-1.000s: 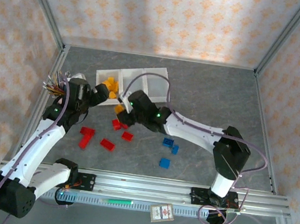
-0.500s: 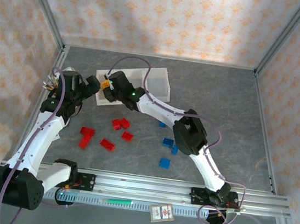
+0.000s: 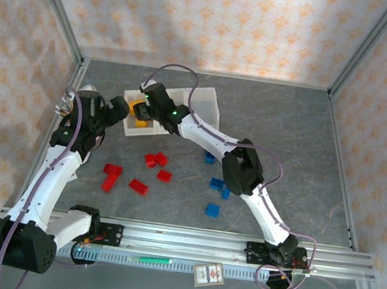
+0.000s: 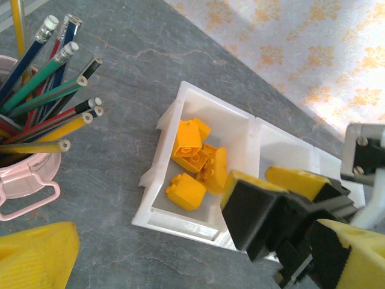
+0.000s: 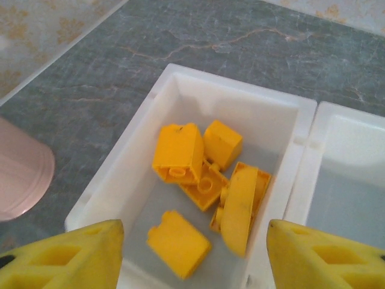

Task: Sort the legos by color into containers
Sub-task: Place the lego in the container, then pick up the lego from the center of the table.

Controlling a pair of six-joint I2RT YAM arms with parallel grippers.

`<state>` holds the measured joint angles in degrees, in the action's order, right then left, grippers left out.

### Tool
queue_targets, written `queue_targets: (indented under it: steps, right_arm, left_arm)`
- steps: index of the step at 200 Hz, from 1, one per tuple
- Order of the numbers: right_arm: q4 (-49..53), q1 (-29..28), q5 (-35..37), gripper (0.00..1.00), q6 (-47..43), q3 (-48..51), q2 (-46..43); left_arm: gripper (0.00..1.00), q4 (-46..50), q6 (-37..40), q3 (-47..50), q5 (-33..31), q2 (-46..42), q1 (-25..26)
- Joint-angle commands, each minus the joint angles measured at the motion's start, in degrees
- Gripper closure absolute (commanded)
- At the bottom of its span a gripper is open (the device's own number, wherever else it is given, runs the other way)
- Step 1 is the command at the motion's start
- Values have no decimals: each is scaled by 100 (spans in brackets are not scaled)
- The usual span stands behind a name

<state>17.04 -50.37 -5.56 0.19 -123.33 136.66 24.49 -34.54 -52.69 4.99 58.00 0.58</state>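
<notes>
The three joined white bins (image 3: 204, 110) stand at the back left. The left bin (image 5: 234, 81) holds several yellow-orange legos (image 5: 177, 153), also visible in the left wrist view (image 4: 186, 147). My right gripper (image 3: 141, 109) hovers open right over that bin, and nothing is between its fingers (image 5: 192, 259). One yellow lego (image 5: 178, 244) lies blurred on the bin floor below it. My left gripper (image 3: 121, 110) is open just left of the bins (image 4: 162, 174), holding nothing. Red legos (image 3: 156, 159) and blue legos (image 3: 217, 185) lie loose on the table.
A pink pencil cup (image 4: 24, 180) full of coloured pencils stands close to the left of the bins, under my left arm. The right arm's black head (image 4: 271, 217) crowds the bin's right side. The middle and right bins look empty.
My right gripper carried a yellow-orange lego from the table up to the left bin and opened; the lego now lies in the bin. The left gripper drew back slightly left.
</notes>
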Motion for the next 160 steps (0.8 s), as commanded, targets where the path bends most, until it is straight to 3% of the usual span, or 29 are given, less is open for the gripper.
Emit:
queue_targets:
  steps: [1, 33, 74, 160]
  right_arm:
    - [-148, -30, -105, 33, 139, 781, -1190]
    - [-648, -33, -265, 25, 390, 2521, -2443]
    - [-693, -34, -233, 16, 753, 4140, -3604]
    - [-727, 96, -1096, 0, 1413, 6378, -4783]
  left_arm:
    - [1, 38, 62, -123, 406, -187, -40]
    - [1, 120, 255, -13, 724, -271, 121]
    - [1, 299, 139, 209, 468, -246, 900]
    - [11, -410, -851, 1273, 301, 421, 2242]
